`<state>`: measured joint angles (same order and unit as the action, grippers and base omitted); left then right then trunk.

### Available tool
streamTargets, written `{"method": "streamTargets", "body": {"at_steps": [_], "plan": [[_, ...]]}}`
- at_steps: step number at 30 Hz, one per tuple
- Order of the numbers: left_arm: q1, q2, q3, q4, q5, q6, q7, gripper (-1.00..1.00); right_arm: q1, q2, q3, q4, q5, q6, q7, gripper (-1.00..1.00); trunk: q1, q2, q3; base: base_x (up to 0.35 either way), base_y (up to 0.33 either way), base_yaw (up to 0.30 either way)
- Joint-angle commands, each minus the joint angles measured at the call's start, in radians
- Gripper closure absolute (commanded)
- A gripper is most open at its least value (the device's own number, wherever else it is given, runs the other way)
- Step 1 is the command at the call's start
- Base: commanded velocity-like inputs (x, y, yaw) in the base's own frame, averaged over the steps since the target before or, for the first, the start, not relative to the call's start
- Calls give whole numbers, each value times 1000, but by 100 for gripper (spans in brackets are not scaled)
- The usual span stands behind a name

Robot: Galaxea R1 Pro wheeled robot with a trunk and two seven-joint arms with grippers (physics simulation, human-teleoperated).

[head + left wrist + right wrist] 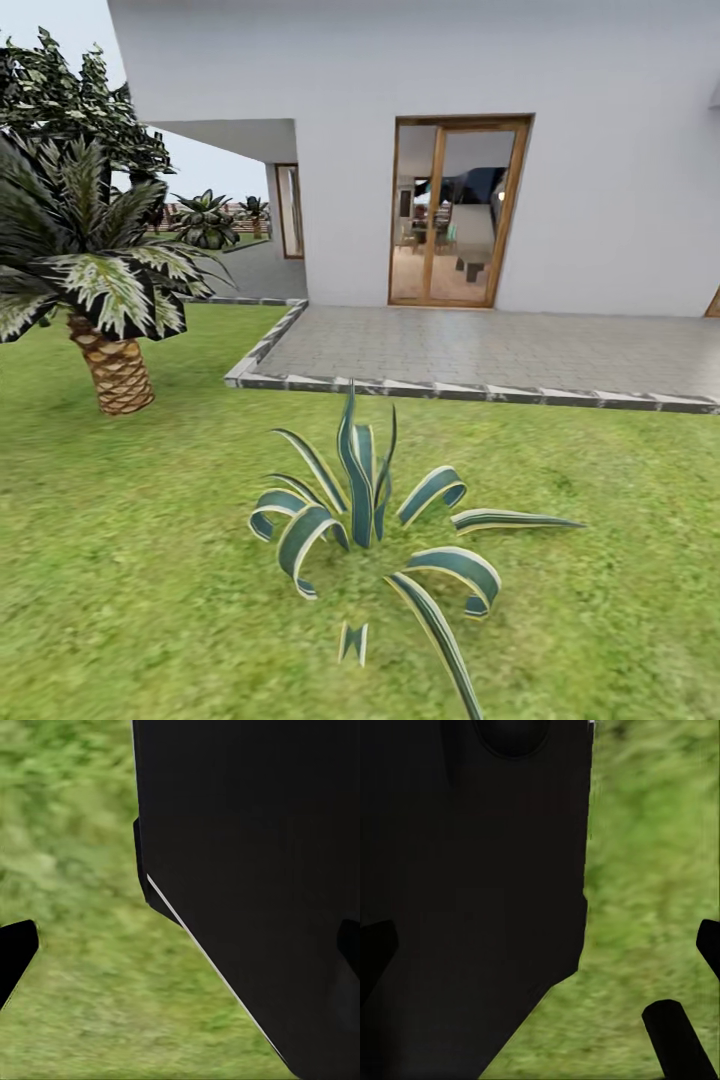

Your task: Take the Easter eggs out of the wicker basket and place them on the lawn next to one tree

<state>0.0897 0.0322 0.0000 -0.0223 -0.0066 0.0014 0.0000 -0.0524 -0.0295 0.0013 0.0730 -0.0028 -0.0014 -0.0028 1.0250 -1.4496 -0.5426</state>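
The lawn spreads wide and green in front of me in the head view. The three Easter eggs and the wicker basket are out of view. Behind a palm at the far left rises a jagged dark green leafy crown, its trunk hidden. In the left wrist view my left gripper is open over grass, with a black fingertip at the frame's edge and my black body beside it. My right gripper is open too, with grass beyond it.
A striped agave plant stands on the grass close ahead. A short palm with a scaly brown trunk is at the left. A grey paved patio with a raised kerb lies before the white house and its glass door.
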Motion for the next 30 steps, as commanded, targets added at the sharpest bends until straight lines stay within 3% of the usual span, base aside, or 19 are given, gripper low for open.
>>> {"method": "streamTargets", "body": {"at_steps": [1,30], "plan": [[1,0,0,-2,-1,0,0,-100,-1,0,0,2,0,0,0,-100,0,0,-1,0,341,-1],[1,0,1,-2,1,0,0,-100,-1,0,0,2,0,0,0,-100,0,0,-1,0,342,0]]}}
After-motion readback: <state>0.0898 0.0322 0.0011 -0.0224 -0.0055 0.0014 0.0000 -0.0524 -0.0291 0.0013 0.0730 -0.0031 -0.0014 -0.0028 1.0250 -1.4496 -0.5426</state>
